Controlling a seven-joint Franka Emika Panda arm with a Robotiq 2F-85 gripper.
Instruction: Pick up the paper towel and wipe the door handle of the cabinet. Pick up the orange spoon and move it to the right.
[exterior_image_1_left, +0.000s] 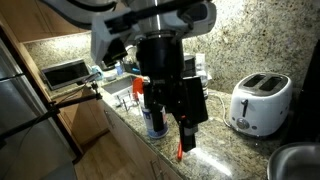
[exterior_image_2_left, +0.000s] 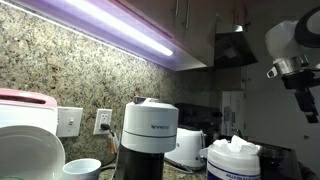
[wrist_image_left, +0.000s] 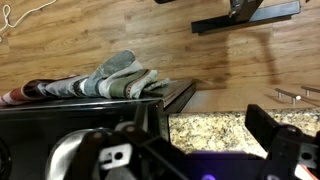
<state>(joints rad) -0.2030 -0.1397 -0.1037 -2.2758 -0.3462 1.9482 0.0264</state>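
My gripper (exterior_image_1_left: 176, 124) hangs over the granite counter (exterior_image_1_left: 215, 160), pointing down, jaws wide open with nothing between them. In the wrist view the gripper (wrist_image_left: 206, 128) frames some bare granite between its dark fingers (wrist_image_left: 268, 128). Just below the fingertips, a short orange-red piece that I take for the orange spoon (exterior_image_1_left: 181, 152) lies on the counter; it shows at the lower right edge of the wrist view. I cannot make out a paper towel. A thin bar on a wooden front (wrist_image_left: 296, 95) may be a cabinet door handle. The gripper (exterior_image_2_left: 308, 100) also shows at the edge of an exterior view.
A white toaster (exterior_image_1_left: 260, 103) stands right of the gripper, a white cylinder with a blue label (exterior_image_1_left: 155, 122) just left of it. A toaster oven (exterior_image_1_left: 65, 72) sits far left. A striped cloth (wrist_image_left: 120, 78) hangs over a black appliance. A coffee machine (exterior_image_2_left: 150, 130) and wipes tub (exterior_image_2_left: 235, 158) stand close.
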